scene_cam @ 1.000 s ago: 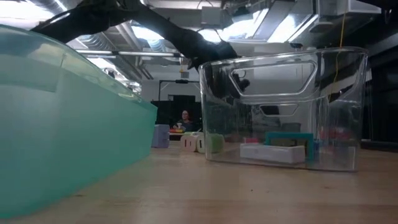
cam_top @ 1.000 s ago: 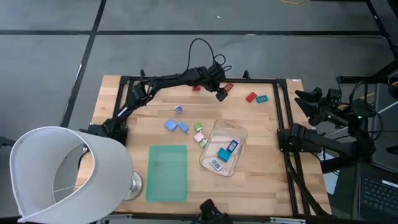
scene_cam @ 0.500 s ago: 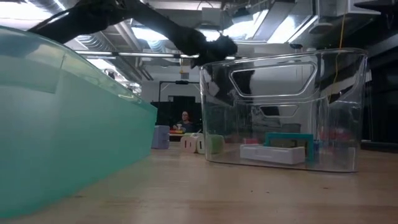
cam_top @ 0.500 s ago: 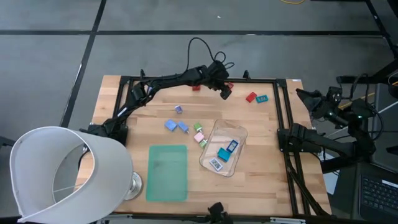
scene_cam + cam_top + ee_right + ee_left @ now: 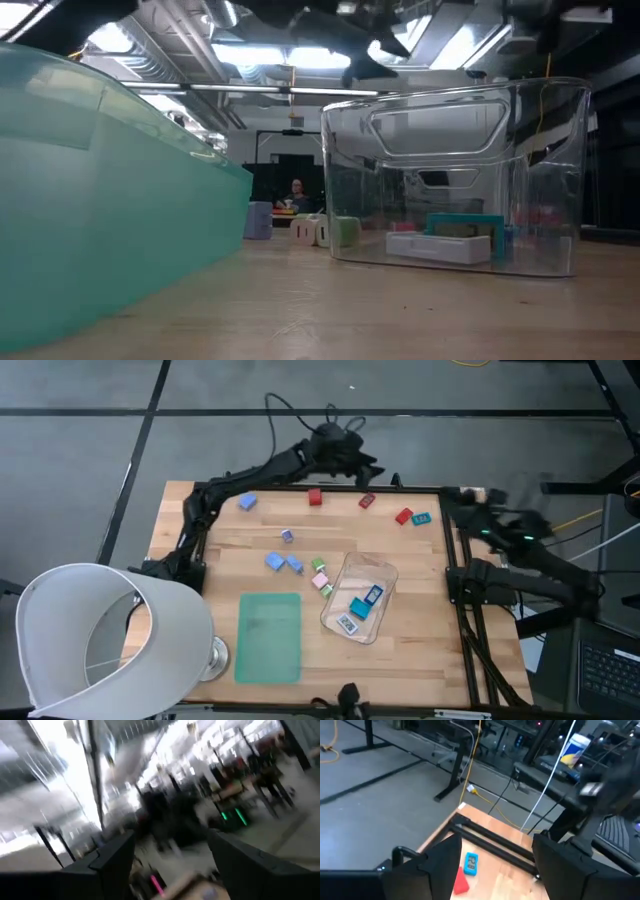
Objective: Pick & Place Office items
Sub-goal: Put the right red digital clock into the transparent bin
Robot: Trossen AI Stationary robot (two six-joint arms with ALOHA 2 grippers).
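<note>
Clear plastic rectangular tray (image 5: 385, 574) sits right of centre on the wooden tabletop (image 5: 420, 650), holding three small office items: a blue block (image 5: 374, 595), a teal block (image 5: 359, 609) and a white-labelled piece (image 5: 347, 624). Green rectangular bin stands empty to its left; other tiny blocks are scattered loose toward the far edge. Left end effector (image 5: 495, 865) hangs over the far edge, fingers spread wide, holding nothing; right end effector (image 5: 170, 855) is off the right side, also parted and empty.

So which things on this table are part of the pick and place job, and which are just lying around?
Part of the job:
office items loose on the wood, such as the red block, blue block and teal piece
office items already in the clear tray
green bin

Just lying about:
white lamp shade
</note>
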